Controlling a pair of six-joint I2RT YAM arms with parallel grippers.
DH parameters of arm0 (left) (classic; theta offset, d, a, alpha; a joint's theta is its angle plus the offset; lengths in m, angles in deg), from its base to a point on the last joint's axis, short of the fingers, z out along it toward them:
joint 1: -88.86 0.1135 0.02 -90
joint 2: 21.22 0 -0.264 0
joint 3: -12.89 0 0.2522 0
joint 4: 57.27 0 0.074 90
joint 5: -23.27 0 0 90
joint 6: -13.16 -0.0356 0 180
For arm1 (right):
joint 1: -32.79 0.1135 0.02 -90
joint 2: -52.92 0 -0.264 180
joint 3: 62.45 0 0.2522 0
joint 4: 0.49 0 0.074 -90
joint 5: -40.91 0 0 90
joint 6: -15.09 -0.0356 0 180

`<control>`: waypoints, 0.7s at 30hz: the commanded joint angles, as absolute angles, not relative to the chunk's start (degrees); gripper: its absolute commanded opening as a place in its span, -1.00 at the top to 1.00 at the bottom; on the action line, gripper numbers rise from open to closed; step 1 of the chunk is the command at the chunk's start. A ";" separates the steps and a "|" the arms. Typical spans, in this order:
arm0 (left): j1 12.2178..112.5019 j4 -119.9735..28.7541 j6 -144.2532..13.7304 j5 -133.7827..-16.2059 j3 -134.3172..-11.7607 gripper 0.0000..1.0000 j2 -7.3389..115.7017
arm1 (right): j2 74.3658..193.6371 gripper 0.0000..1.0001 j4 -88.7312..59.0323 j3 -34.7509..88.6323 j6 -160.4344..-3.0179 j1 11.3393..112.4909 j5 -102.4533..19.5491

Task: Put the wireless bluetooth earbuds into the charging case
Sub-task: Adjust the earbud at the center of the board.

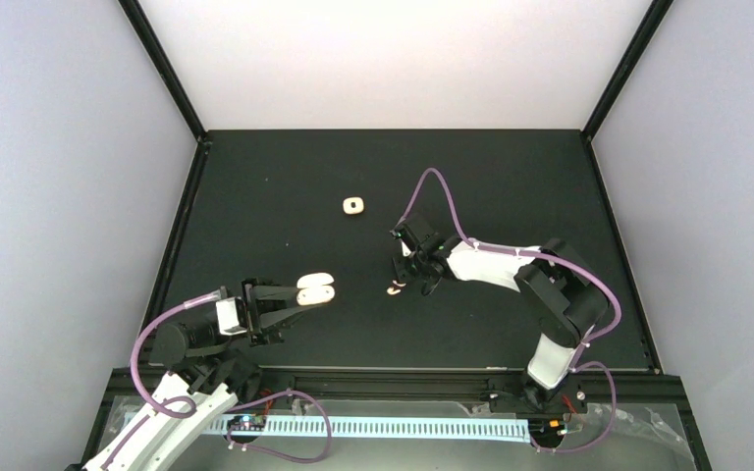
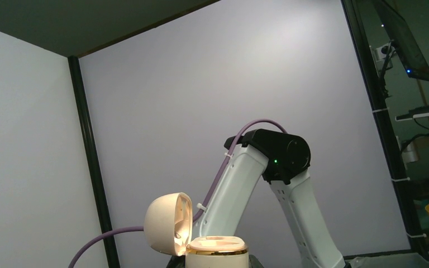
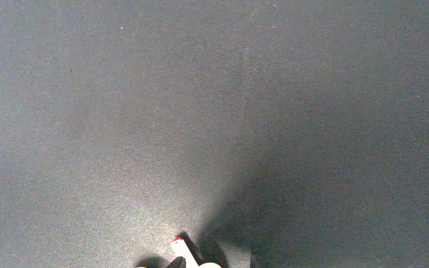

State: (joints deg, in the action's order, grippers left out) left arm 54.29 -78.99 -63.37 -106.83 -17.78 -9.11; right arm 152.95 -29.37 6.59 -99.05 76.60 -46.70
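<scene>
Black counter [image 1: 511, 196], walled on three sides. The left hand [image 1: 299, 294] sits at the near left, reaching toward the middle, its fingers pressed onto the charging case [image 1: 315, 289] and holding it. The case is open: the top view shows two cream lobes side by side. In the left wrist view the lid [image 2: 166, 223] is swung up and to the left, and the lower half [image 2: 218, 245], which has a gold rim band, faces upward. Pale recesses show in its top face; I cannot tell whether anything is seated in them. The right arm [image 2: 273, 167] stands behind the case in that view. The right hand [image 1: 403, 279] is right of centre, pointing down at the counter, well apart from the case. Two earbuds lie on the counter at its fingertips. Contact between them is not resolvable, and I cannot tell whether the fingers are spread or pinching. In the right wrist view one earbud [image 3: 181, 247] appears at the bottom edge as a small white stem with a red tip, on bare counter with a shadow to its right. A small cream square piece [image 1: 353, 205] with a dark centre lies farther back, mid-counter, apart from both hands; too small to identify. Other earbuds cannot be made out.
</scene>
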 commanded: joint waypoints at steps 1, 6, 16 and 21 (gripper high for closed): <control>54.50 -79.32 -64.66 -106.36 -19.06 0.97 -8.69 | 152.14 0.41 -30.48 7.09 -97.48 77.49 -45.53; 54.49 -79.47 -64.39 -106.44 -19.06 0.97 -8.22 | 151.94 0.46 -32.08 7.06 -98.14 78.03 -46.38; 54.50 -78.35 -64.34 -106.70 -19.05 0.97 -8.87 | 152.68 0.70 -32.47 7.13 -97.89 78.27 -47.39; 54.50 -77.68 -64.42 -106.59 -19.06 0.97 -9.22 | 151.97 0.80 -33.51 7.56 -96.49 78.28 -49.26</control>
State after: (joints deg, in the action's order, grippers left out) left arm 54.29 -78.27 -63.39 -106.83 -17.78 -8.73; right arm 152.84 -31.16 6.79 -97.78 77.82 -46.81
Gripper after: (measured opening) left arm 0.193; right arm 0.118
